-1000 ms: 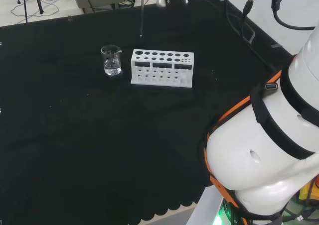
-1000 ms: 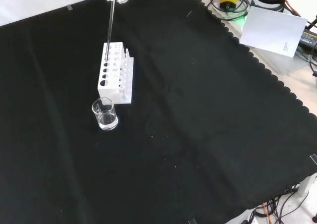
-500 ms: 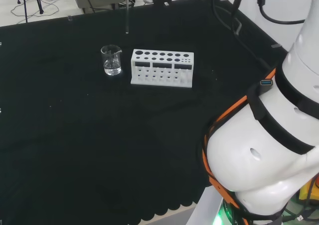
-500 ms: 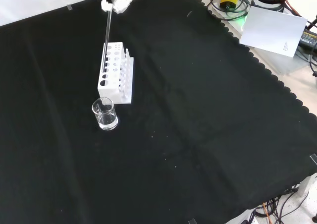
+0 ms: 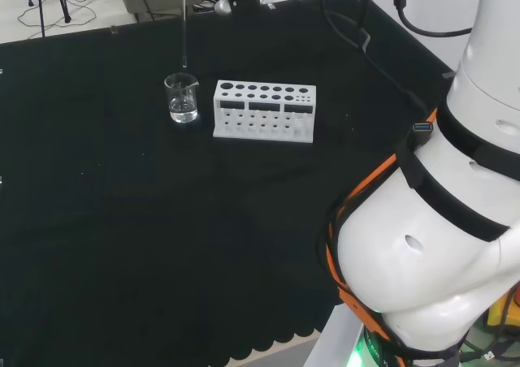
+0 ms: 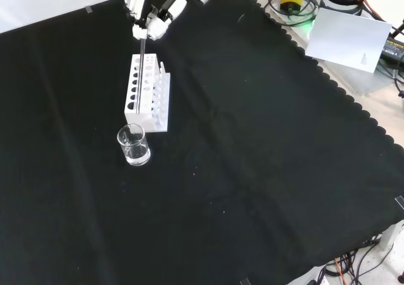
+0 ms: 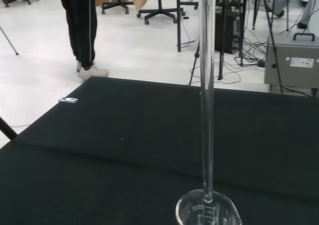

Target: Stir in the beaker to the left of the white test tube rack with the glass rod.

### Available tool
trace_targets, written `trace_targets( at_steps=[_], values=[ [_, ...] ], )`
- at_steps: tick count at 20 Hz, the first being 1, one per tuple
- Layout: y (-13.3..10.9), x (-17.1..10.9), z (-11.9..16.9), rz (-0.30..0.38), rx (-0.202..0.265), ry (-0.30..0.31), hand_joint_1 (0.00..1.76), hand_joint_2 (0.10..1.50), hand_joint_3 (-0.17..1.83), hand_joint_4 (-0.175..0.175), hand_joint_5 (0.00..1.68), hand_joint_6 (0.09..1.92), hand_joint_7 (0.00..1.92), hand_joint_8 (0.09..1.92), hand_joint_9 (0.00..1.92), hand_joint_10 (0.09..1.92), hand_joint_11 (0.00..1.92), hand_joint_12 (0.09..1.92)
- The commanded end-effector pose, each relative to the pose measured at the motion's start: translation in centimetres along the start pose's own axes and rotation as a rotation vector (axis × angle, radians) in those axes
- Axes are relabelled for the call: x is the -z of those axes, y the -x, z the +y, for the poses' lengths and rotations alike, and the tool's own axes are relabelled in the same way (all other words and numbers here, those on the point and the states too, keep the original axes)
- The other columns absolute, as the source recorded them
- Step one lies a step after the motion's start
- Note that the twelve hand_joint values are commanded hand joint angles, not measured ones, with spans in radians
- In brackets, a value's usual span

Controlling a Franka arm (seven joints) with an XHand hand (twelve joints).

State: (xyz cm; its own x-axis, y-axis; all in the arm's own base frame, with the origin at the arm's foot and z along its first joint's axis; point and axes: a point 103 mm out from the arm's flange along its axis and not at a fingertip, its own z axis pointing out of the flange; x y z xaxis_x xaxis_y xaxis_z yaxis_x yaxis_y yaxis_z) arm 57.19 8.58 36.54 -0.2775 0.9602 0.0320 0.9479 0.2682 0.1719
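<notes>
The fingers [image 6: 137, 29] are curled round the top of the glass rod [image 6: 139, 70], which hangs straight down from the hand [image 6: 151, 11]. Just below the rod's tip sits the beaker [image 5: 182, 98] with a little clear liquid, right beside the white test tube rack [image 5: 264, 110].

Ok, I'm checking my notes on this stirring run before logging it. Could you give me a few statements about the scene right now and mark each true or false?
1. The hand holds the glass rod upright. True.
2. The rod's lower end touches the beaker's bottom. False: in the head view it hangs just above the beaker.
3. The beaker holds some clear liquid. True.
4. The white test tube rack is full of tubes. False: its holes look empty.
5. The beaker lies tipped over. False: it stands upright beside the rack.
</notes>
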Motion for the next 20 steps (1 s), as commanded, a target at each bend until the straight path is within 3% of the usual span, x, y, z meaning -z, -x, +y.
trace_targets(
  at_steps=[1,20],
  values=[
    [0.2,-2.5,2.3,0.026,0.061,-0.018,1.31,1.11,-0.17,-0.175,1.32,0.10,1.19,0.99,1.81,0.66,1.53,1.00],
    [3.4,-6.7,4.7,0.086,0.065,-0.073,1.31,1.11,-0.17,-0.175,1.32,0.09,1.19,0.99,1.81,0.66,1.53,1.00]
  ],
)
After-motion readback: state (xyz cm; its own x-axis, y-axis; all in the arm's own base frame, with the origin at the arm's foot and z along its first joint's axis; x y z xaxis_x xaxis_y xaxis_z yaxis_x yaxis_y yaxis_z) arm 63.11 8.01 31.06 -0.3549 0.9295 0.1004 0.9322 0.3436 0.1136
